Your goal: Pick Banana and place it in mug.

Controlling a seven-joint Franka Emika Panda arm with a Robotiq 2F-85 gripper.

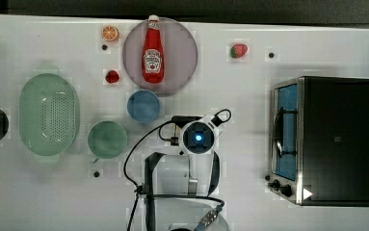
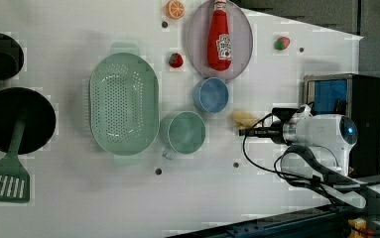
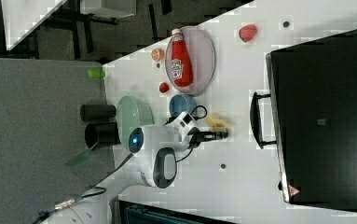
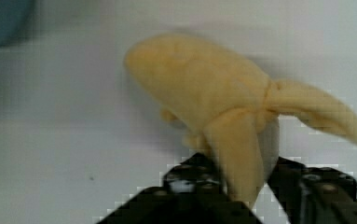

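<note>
The pale yellow banana (image 2: pixel 244 119) lies on the white table between the blue cup and the toaster oven, also seen as banana (image 3: pixel 217 123). In the wrist view the banana (image 4: pixel 204 93) is close up, one of its peel flaps hanging down between the black fingers. My gripper (image 4: pixel 241 170) is shut on that flap, low over the table. From the side the gripper (image 2: pixel 242 131) meets the banana's near edge. The sage-green mug (image 1: pixel 107 139) stands upright to the top view's left of the arm, and the mug (image 2: pixel 186 132) holds nothing.
A blue cup (image 1: pixel 143 106) stands just beyond the mug. The pale green colander (image 1: pixel 49 114) is to the top view's left. A ketchup bottle (image 1: pixel 153 50) lies on a grey plate (image 1: pixel 184 43). A toaster oven (image 1: pixel 326 139) fills the top view's right. An orange slice (image 1: pixel 110 33) and strawberries sit at the back.
</note>
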